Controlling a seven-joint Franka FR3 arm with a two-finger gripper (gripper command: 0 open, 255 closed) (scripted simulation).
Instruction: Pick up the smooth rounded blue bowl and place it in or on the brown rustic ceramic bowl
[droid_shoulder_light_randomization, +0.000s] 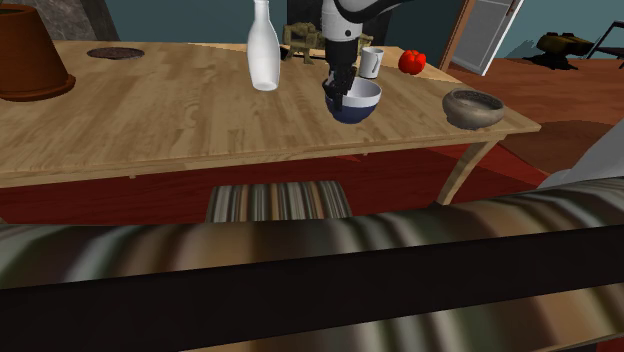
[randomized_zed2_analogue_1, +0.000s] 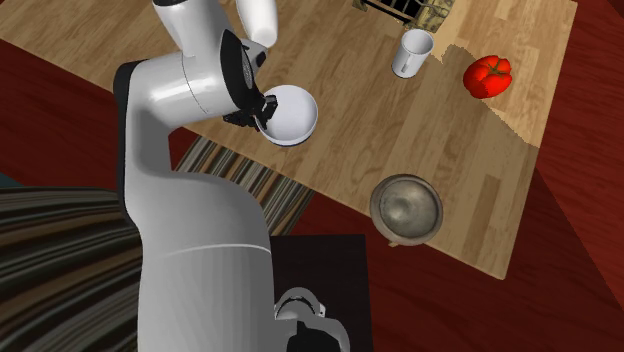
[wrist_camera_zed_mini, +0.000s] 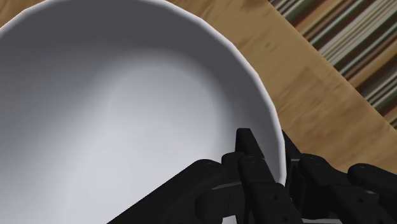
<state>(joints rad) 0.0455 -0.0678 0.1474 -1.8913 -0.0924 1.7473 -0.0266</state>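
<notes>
Plainly, in the shoulder view you have the gripper (droid_shoulder_light_randomization: 340, 95) clamped on the rim of the blue bowl (droid_shoulder_light_randomization: 360, 106) at the frame's upper middle, on or just above the table (droid_shoulder_light_randomization: 180, 120); I cannot tell which. The brown bowl (droid_shoulder_light_randomization: 473, 108) sits well apart toward the right edge. Such a one-sided rim pinch may let the bowl tilt or slip during the carry. In the second exterior view, the mug (randomized_zed2_analogue_1: 412, 52) and red fruit (randomized_zed2_analogue_1: 488, 74) lie upper right, off your likely path, so the main risk is a low carry clipping the brown bowl's rim. In the wrist view, one finger (wrist_camera_zed_mini: 253, 162) sits inside the white wall, the other outside, a thin hold.
</notes>
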